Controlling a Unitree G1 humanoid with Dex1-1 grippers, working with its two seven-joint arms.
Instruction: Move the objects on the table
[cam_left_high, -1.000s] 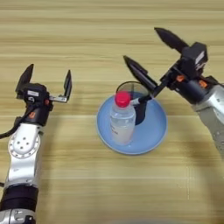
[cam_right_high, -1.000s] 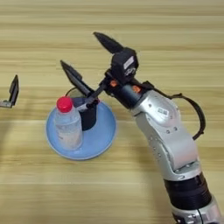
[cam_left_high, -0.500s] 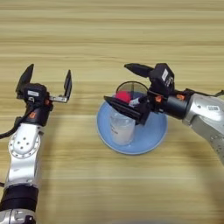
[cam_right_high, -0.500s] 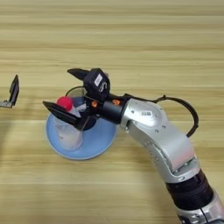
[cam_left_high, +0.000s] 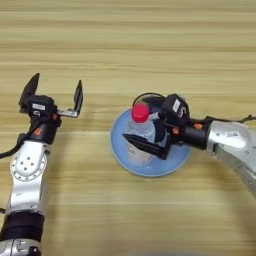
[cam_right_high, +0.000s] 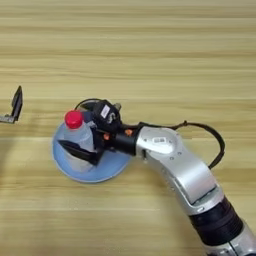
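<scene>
Now right end effector (cam_left_high: 142, 125) open, straddling bottle (cam_left_high: 139, 134).

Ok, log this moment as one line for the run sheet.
right claw: open, fingers astride bottle | bottle: upright on blue plate | left claw: open, idle, left of plate

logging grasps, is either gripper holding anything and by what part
The right gripper brackets the bottle at its body; it has not closed. The left gripper is open, empty.

Both arms (cam_right_high: 175, 165) wore silver shells with black joints and black cables. Each gripper, left (cam_left_high: 54, 95) and right (cam_left_high: 145, 125), had two black pointed fingers, with orange marks at the wrists.
</scene>
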